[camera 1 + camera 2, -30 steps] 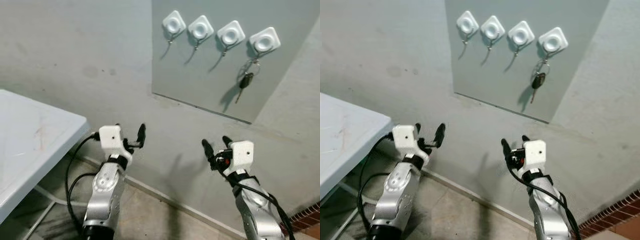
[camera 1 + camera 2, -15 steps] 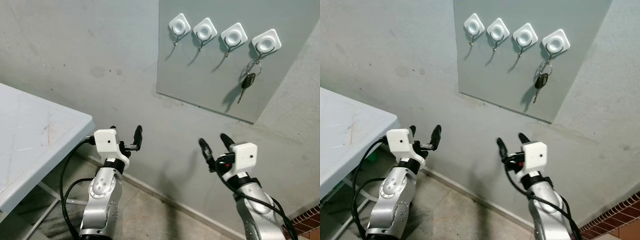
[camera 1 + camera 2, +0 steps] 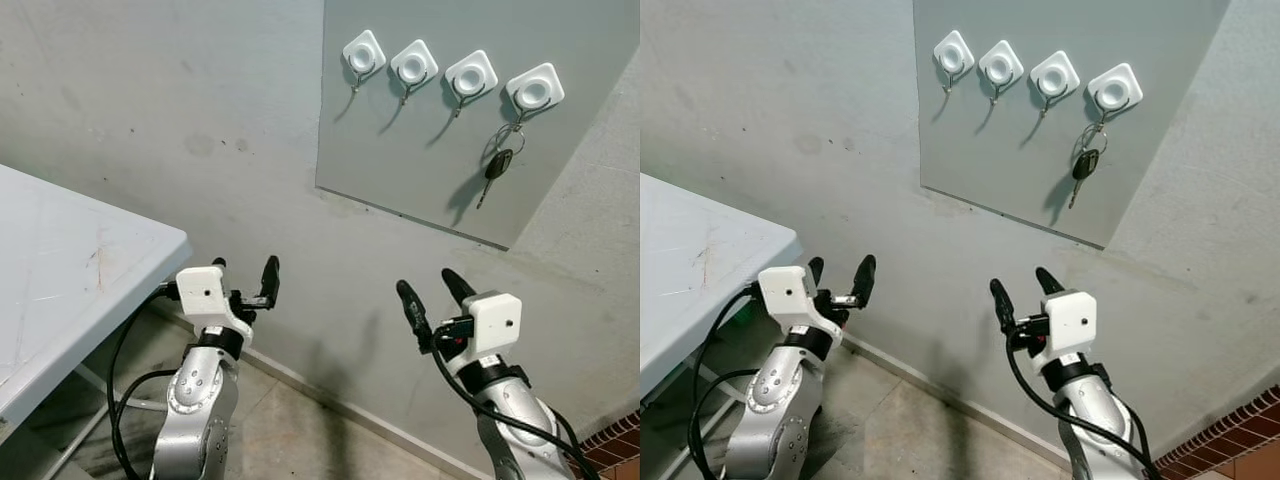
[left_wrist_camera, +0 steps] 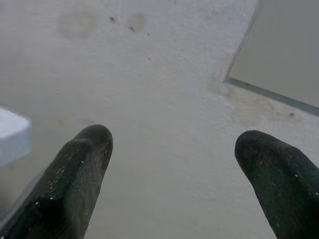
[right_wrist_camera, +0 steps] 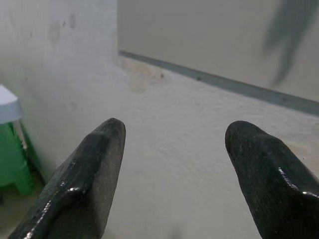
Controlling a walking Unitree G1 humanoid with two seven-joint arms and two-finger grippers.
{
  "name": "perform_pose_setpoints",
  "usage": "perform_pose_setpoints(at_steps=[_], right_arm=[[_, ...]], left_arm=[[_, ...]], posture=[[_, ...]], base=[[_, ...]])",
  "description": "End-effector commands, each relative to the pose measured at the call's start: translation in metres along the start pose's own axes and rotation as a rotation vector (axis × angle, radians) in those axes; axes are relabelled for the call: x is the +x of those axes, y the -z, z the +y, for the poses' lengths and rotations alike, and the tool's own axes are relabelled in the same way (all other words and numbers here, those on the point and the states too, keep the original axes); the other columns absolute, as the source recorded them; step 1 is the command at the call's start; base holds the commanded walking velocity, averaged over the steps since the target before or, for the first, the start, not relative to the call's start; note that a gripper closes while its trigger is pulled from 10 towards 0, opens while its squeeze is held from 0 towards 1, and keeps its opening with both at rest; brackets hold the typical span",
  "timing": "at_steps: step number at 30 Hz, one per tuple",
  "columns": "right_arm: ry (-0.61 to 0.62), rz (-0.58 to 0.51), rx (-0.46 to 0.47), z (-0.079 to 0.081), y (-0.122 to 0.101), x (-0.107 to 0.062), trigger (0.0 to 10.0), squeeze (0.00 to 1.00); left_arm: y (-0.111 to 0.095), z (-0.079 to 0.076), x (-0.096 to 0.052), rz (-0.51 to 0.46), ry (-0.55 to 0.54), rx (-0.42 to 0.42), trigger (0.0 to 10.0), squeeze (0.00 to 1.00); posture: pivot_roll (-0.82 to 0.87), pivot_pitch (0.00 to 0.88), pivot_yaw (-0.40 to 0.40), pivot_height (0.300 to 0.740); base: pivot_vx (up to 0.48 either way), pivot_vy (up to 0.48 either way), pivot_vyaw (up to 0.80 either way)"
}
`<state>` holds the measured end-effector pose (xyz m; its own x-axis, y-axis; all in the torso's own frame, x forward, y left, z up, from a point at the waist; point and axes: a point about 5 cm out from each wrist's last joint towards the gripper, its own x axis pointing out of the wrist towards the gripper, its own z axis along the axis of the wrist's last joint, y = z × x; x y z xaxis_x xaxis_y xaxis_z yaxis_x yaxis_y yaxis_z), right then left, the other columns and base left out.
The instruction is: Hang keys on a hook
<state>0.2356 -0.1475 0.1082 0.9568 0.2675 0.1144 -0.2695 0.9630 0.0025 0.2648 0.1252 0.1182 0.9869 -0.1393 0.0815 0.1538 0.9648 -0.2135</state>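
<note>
The keys (image 3: 493, 166) dangle lengthwise straight down from the rightmost hook (image 3: 534, 90) on the wall panel (image 3: 420, 170), high above both grippers. The right gripper (image 3: 431, 296) sits nearer, fingers spread wide and empty; the left gripper (image 3: 242, 276) is also spread and empty, beside the table (image 3: 60, 280).

Grey plastered corner with a table at the left

The wall (image 3: 200, 110) was rough grey plaster, faintly stained, with a smoother grey panel (image 3: 420, 150) fixed high on the right. A white table (image 3: 60, 280) stood at the near left — its top scuffed with thin marks. Below lay a pale concrete floor (image 3: 290, 430) with a light skirting strip (image 3: 340, 405) — a patch of red brick (image 3: 615, 440) showed at the far right.
</note>
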Motion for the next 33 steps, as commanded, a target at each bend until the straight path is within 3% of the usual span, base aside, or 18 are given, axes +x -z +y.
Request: perform_pose_setpoints(at_steps=[1,19,33], right_arm=[[0.0,-0.016,-0.011,0.0006,-0.0057,0.0032,10.0,0.0],[0.002,0.001,-0.001,0.0023,-0.0046,0.0039,10.0,0.0],[-0.009,0.007,0.005,0.0047,-0.0039,0.0037,10.0,0.0]], left_arm=[[-0.0016,-0.0001,-0.0008,0.0,-0.012,-0.009,10.0,0.0],[-0.0006,-0.0033,-0.0035,0.022,-0.016,-0.031,10.0,0.0],[-0.0001,-0.0049,-0.0036,0.031,-0.016,-0.04,10.0,0.0]], posture=[[-0.04,0.0,-0.051,0.74],[-0.03,0.0,-0.057,0.74],[-0.03,0.0,-0.058,0.74]], base=[[0.0,0.0,0.8],[0.0,0.0,0.8],[0.0,0.347,0.8]])
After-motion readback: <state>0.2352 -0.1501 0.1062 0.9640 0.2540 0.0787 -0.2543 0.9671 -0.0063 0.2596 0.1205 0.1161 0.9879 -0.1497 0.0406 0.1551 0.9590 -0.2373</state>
